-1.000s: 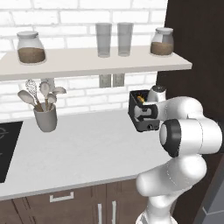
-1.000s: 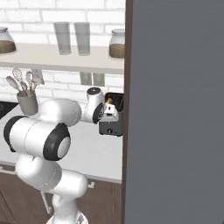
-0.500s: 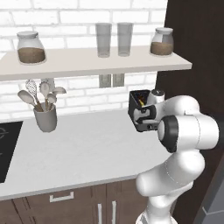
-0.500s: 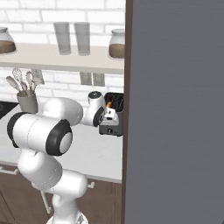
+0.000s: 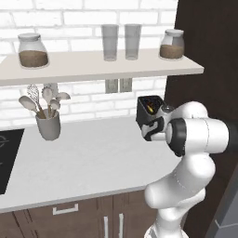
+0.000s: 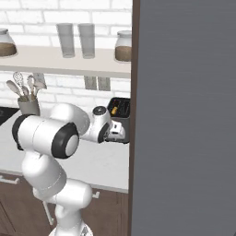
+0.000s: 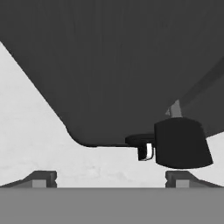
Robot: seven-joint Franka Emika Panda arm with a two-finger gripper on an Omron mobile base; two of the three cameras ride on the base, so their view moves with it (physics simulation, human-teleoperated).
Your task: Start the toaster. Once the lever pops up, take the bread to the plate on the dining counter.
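1. The claw [image 7: 111,178] is close against the front face of the toaster [image 5: 149,114], low down near the counter [image 5: 88,158].
2. In the hand view its 2 finger tips [image 7: 40,178] stand far apart and hold nothing; the claw is wide open.
3. The lever [image 7: 181,142] is a dark tab, just above the claw and toward its right finger tip, not between the tips.
4. A small black knob [image 7: 148,151] with a white mark sits just beside the lever, nearer to the middle of the claw.
5. In the right base view something golden shows in the slot of the toaster, behind and above the claw; I cannot tell if it is the bread.
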